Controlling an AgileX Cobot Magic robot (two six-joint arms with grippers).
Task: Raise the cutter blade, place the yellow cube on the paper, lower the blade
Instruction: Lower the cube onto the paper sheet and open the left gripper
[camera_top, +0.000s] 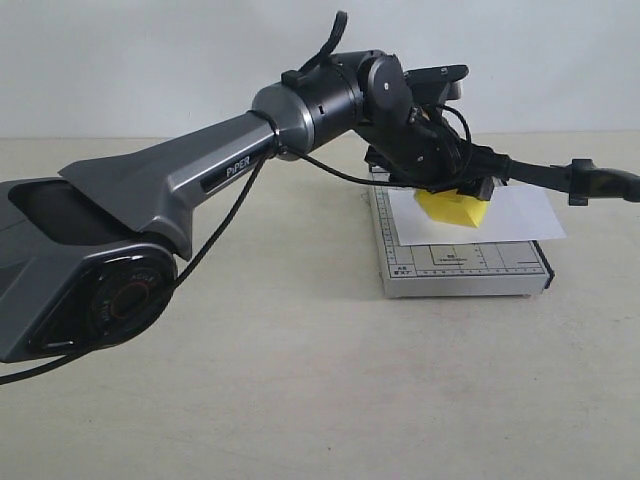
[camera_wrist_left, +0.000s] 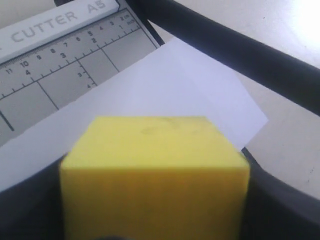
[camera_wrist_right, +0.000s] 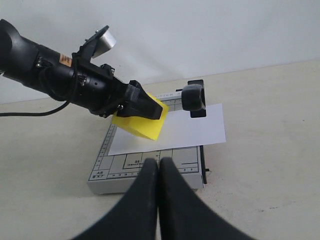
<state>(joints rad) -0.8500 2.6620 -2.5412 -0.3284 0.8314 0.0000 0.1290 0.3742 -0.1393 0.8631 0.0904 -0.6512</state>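
Note:
The yellow cube (camera_top: 457, 209) (camera_wrist_left: 155, 165) (camera_wrist_right: 141, 126) hangs tilted, its low corner at or just above the paper (camera_top: 520, 215) (camera_wrist_left: 165, 85) (camera_wrist_right: 195, 130); contact cannot be told. My left gripper (camera_top: 452, 190) (camera_wrist_left: 155, 195) (camera_wrist_right: 140, 106) is opening around the cube. The paper lies across the grey cutter base (camera_top: 470, 265) (camera_wrist_left: 60, 75) (camera_wrist_right: 145, 167). The cutter blade (camera_top: 545, 175) (camera_wrist_left: 240, 55) (camera_wrist_right: 194, 98) stands raised off the base, with nothing holding it. My right gripper (camera_wrist_right: 158, 165) is shut on nothing, in front of the base's near edge, and is out of the exterior view.
The left arm (camera_top: 200, 180) reaches in from the left across the beige table (camera_top: 300, 380). A white wall (camera_top: 150, 60) rises behind the table. The raised blade's thick handle (camera_top: 605, 183) juts out to the right beyond the base.

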